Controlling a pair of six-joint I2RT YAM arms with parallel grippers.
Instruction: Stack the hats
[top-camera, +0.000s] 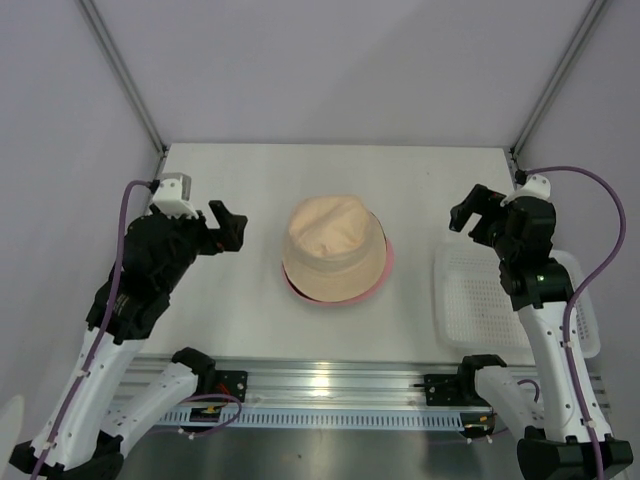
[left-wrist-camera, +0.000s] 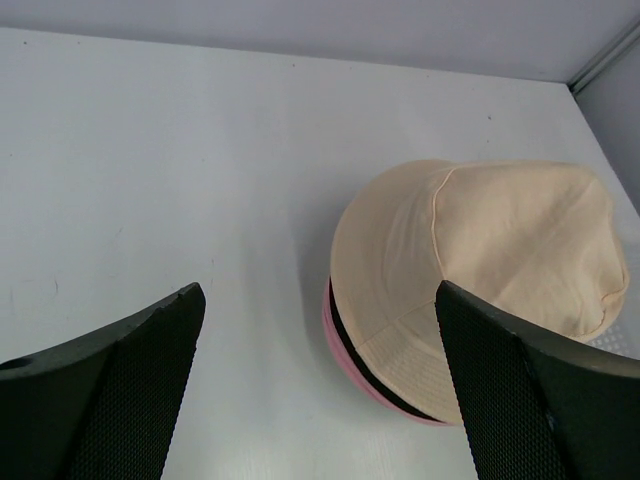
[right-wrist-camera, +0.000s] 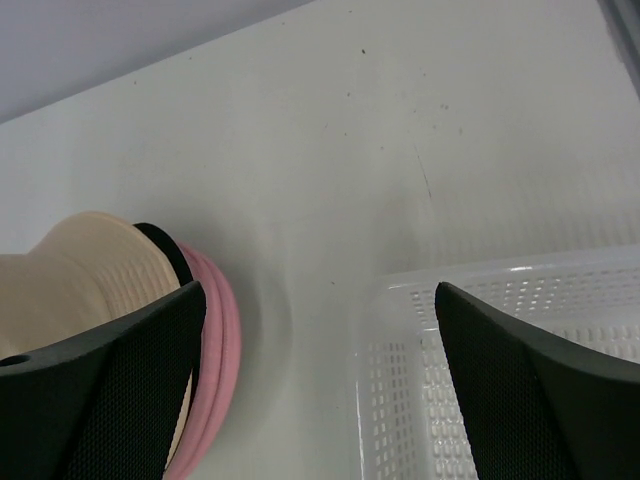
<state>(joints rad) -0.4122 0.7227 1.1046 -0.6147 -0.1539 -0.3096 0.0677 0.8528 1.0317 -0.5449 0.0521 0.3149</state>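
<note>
A beige hat (top-camera: 335, 245) sits on top of a pile in the middle of the table. Under it a black hat's brim (left-wrist-camera: 345, 335) shows as a thin dark line, and pink hats' brims (top-camera: 385, 268) show at the bottom. The pile also shows in the left wrist view (left-wrist-camera: 480, 270) and the right wrist view (right-wrist-camera: 210, 340). My left gripper (top-camera: 232, 228) is open and empty, left of the pile and apart from it. My right gripper (top-camera: 472, 212) is open and empty, right of the pile, above the far edge of the tray.
A white mesh tray (top-camera: 470, 300) stands at the right near side of the table, under my right arm; it also shows in the right wrist view (right-wrist-camera: 420, 400). Grey walls with metal posts close the back and sides.
</note>
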